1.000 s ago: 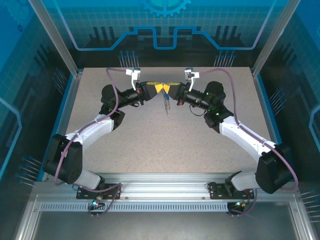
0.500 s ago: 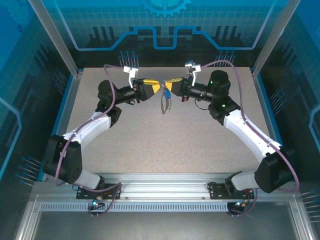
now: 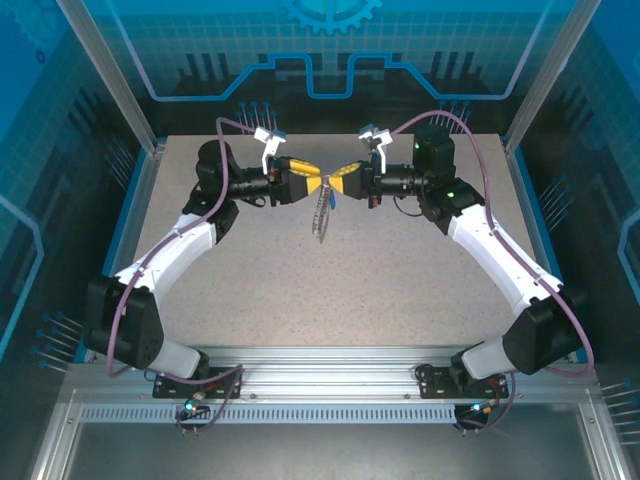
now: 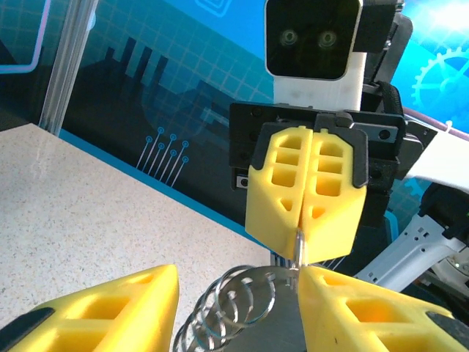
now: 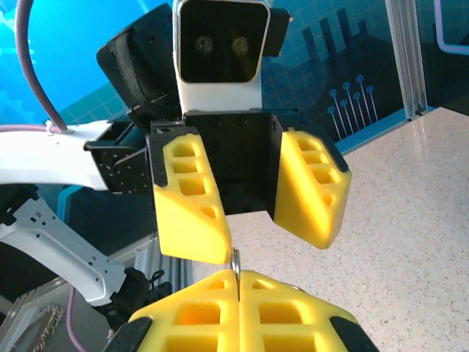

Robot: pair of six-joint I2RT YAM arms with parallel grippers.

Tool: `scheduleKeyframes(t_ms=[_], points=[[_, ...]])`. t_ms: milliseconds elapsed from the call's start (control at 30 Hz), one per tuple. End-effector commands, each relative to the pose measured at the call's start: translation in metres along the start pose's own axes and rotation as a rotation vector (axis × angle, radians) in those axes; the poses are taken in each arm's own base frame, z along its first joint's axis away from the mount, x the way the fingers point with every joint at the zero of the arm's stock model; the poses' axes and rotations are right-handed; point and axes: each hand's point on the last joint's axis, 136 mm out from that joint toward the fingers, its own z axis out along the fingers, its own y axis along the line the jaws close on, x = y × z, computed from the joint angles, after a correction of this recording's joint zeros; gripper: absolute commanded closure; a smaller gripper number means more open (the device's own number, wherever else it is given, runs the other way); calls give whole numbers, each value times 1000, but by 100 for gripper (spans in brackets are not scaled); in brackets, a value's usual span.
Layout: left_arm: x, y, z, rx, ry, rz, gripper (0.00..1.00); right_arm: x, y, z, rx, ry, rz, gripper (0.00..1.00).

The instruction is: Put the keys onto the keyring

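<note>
Left gripper, right gripper – jaws cast in bright yellow, ribbed with open pockets, set on black mounts. Keyring – silver-grey, metal coils glinting. Bench coloured pale beige-grey, finely speckled throughout. Left arm and right arm clad in white shells over black joints, trailed by purple cables. Wrist camera housing – white, black face inset. Backdrop printed blue: thin grid lines, gear motif, dark skyline shapes. Front rails finished in silver.
</note>
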Motion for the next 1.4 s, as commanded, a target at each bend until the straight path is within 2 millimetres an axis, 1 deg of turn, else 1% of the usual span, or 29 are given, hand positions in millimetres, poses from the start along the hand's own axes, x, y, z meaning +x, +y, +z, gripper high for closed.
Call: scheduleKeyframes(t_ms=[0, 167, 367, 600, 967, 1167, 1367], points=[[-8, -21, -5, 43, 28, 80, 52, -1, -3, -5, -5, 12, -12, 100], [-9, -22, -5, 44, 38, 89, 51, 3, -8, -4, 3, 16, -3, 100], [-12, -22, -2, 74, 47, 76, 51, 3, -10, -2, -5, 15, 2, 100], [-10, -20, 3, 95, 59, 63, 55, 2, -10, 0, -12, 12, 4, 100], [-6, -15, 9, 100, 68, 50, 56, 3, -9, 0, -14, 12, 1, 100], [-5, -16, 15, 114, 77, 48, 62, 3, -9, 1, -15, 12, 0, 100], [-2, -17, 18, 128, 86, 46, 72, 3, -9, 0, -12, 11, -2, 100]])
